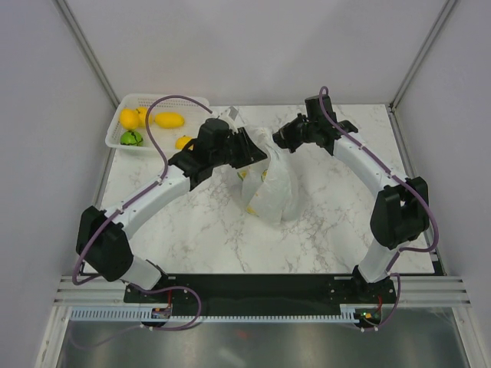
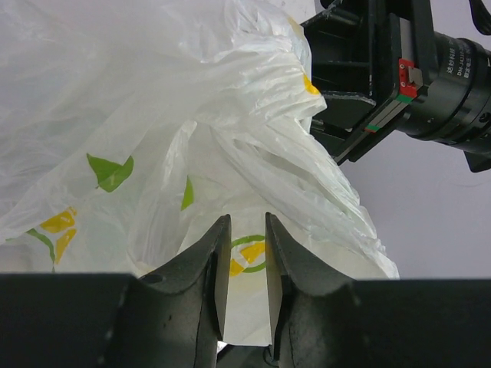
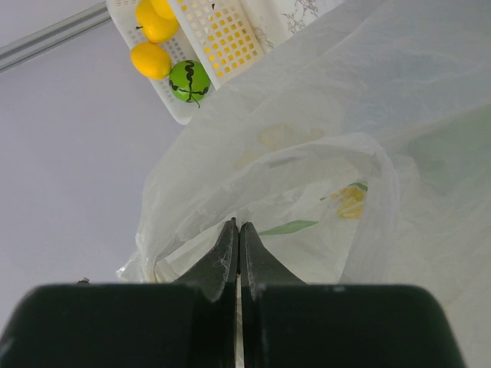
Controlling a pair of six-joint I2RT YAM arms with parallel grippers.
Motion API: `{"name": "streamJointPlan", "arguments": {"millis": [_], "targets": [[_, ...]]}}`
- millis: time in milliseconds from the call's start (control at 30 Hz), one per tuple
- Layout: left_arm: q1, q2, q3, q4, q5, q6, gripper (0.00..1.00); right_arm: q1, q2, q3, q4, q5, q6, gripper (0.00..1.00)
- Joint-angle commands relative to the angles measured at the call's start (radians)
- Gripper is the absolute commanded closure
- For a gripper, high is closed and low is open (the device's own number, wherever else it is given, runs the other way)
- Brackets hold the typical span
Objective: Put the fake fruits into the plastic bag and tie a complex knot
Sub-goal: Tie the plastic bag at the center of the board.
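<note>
Holding the plastic bag [image 1: 268, 188] mid-table, I open my left gripper [image 2: 247, 230]; my right gripper [image 3: 236, 226], pressed together, seems to nip the rim. I should draw the mouth wide: the fake fruits [image 1: 169, 119] lie in the basket [image 1: 192, 100].

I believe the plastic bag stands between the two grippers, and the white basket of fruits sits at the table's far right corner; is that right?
Not quite: the top view shows the white basket of fruits at the table's far left corner. The plastic bag does stand between the left gripper and right gripper.
</note>
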Motion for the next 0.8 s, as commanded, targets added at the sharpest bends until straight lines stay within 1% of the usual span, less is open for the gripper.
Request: {"name": "streamJointPlan", "arguments": {"millis": [0,400,767], "targets": [[-0.008,0.003,0.052,0.062,0.014,-0.028,0.68,0.0,-0.004,0.051,0.031,-0.012,0.008,1.0],[-0.026,0.084,0.109,0.087,0.007,-0.03,0.64,0.0,-0.007,0.048,0.031,-0.013,0.014,1.0],[-0.038,0.127,0.138,0.082,-0.032,-0.022,0.59,0.0,-0.008,0.041,0.035,-0.018,0.02,1.0]]}}
